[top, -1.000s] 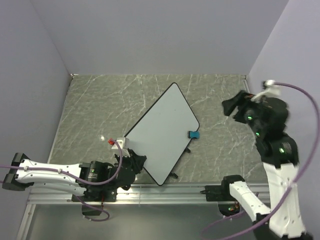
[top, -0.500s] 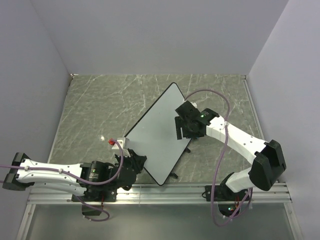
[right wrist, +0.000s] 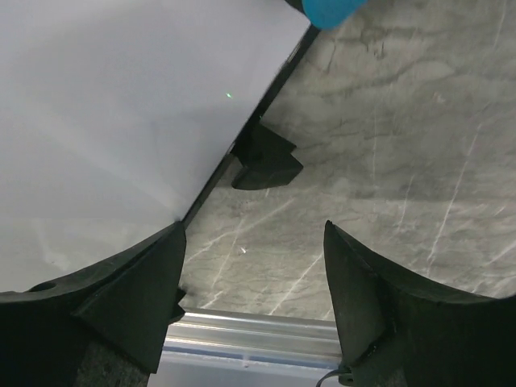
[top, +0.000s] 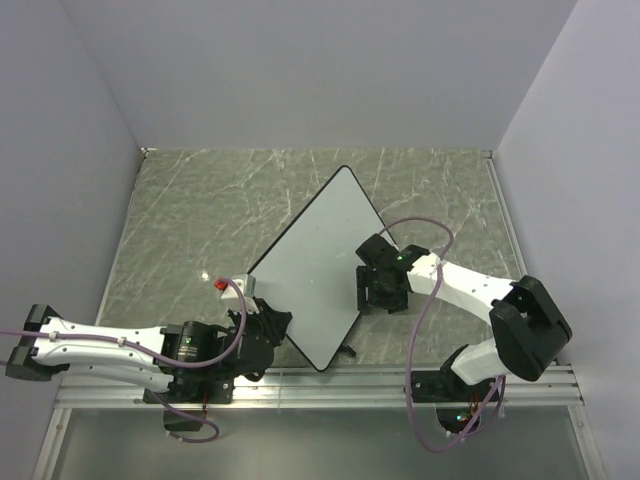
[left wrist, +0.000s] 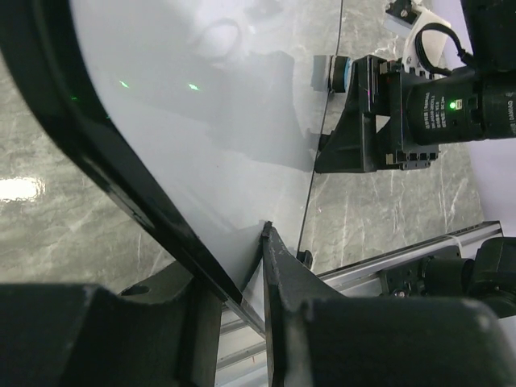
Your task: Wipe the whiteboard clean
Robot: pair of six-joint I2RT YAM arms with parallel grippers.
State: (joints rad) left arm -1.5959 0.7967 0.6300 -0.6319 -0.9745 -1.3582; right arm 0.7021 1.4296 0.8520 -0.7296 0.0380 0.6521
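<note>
The whiteboard (top: 315, 260) lies tilted like a diamond on the marble table, white with a thin black rim and no scribbles in sight. My left gripper (top: 278, 322) is shut on its lower left rim, which shows between the jaws in the left wrist view (left wrist: 234, 270). My right gripper (top: 376, 296) is open and empty, hovering over the board's right edge (right wrist: 105, 105) and one black foot (right wrist: 266, 157). In the right wrist view the gripper (right wrist: 254, 230) has only table between its fingers. The small blue eraser (right wrist: 326, 10) sits just beyond it, by the board's rim, and also shows in the left wrist view (left wrist: 339, 72).
The marble table (top: 200, 220) is walled at the left, back and right. A metal rail (top: 330, 385) runs along the near edge, close below the right gripper (right wrist: 266, 339). A second black foot (top: 347, 350) sticks out near the board's bottom corner.
My right arm swung down from high at the right onto the board's right edge, then slid toward the near edge, covering the eraser from above. The left arm and board have not moved.
</note>
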